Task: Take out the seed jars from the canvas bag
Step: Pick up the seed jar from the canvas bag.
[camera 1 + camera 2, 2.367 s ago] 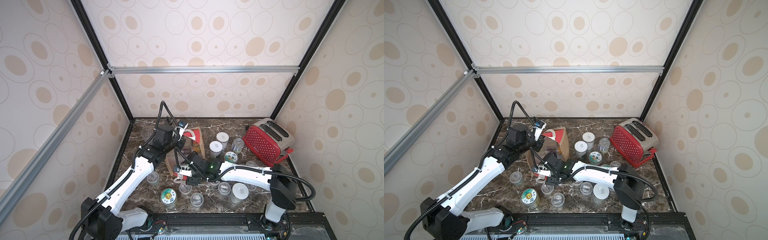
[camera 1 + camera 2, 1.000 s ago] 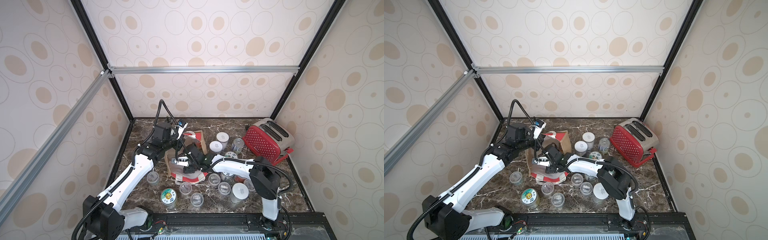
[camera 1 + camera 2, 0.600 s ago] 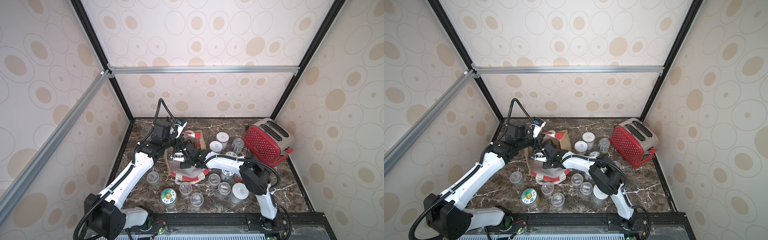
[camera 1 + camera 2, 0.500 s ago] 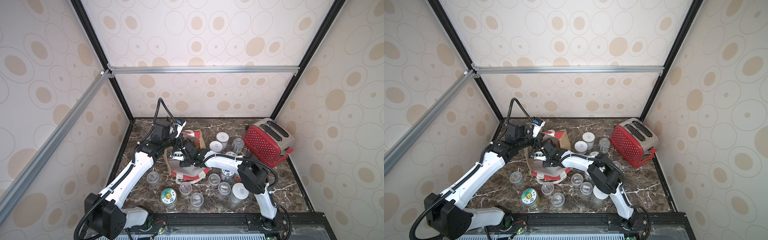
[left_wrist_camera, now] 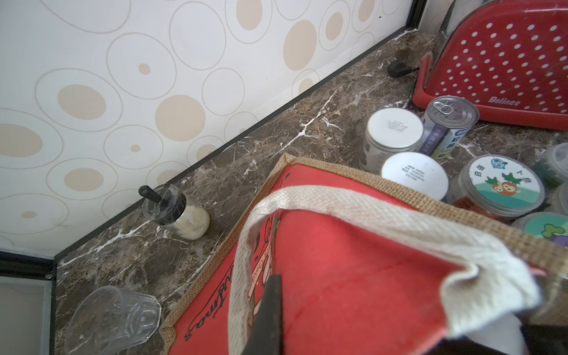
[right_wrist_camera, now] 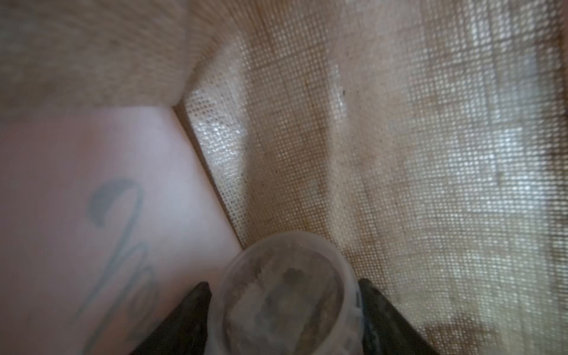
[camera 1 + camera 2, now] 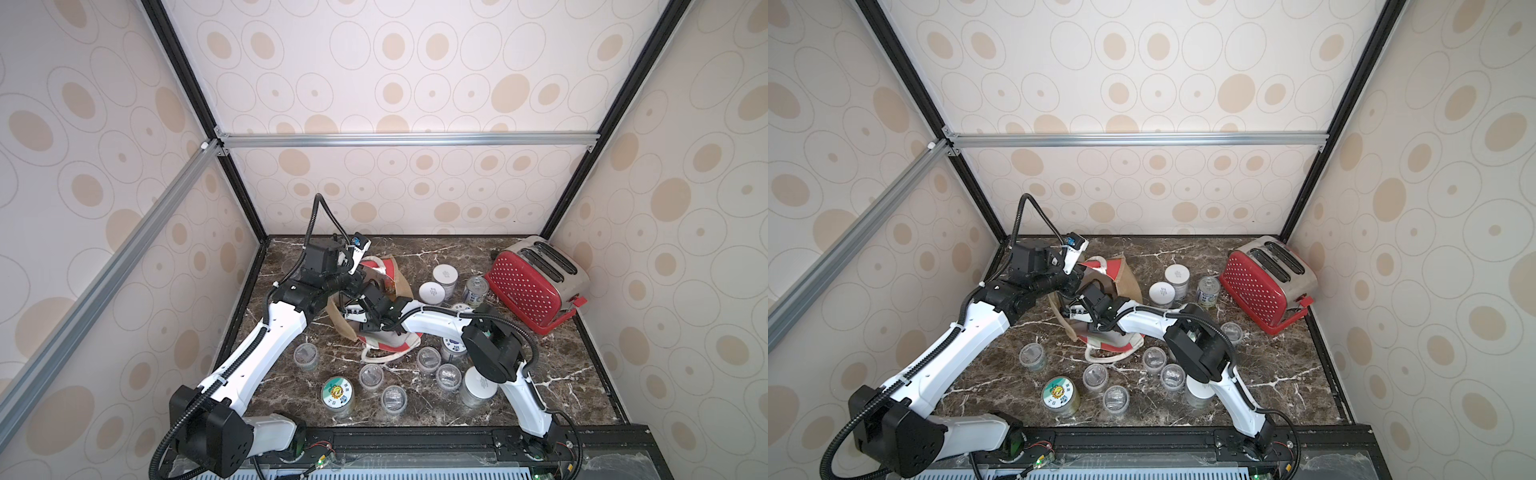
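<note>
The canvas bag (image 7: 400, 283) stands on the marble in both top views, mouth open upward. My left gripper (image 5: 273, 295) is shut on its red rim beside the white handle (image 5: 338, 206), holding it up. My right gripper (image 6: 282, 285) reaches inside the bag, its fingertips hidden in the top views. Both dark fingers (image 6: 190, 310) are closing around a small clear seed jar (image 6: 282, 304) on the bag's floor. Several seed jars stand outside: white-lidded ones (image 7: 445, 274), a cartoon-lidded one (image 7: 337, 392), tiny clear cups (image 7: 371, 376).
A red dotted toaster (image 7: 536, 282) stands at the back right, with a tin can (image 7: 476, 289) beside it. A black-topped shaker (image 5: 175, 212) and a lidless drinking glass (image 5: 113, 316) sit by the back wall behind the bag. More jars (image 7: 449, 376) crowd the front.
My right arm has swung from the front jars into the bag's mouth and its jaws are closing in on a jar. The left gripper keeps its hold on the rim.
</note>
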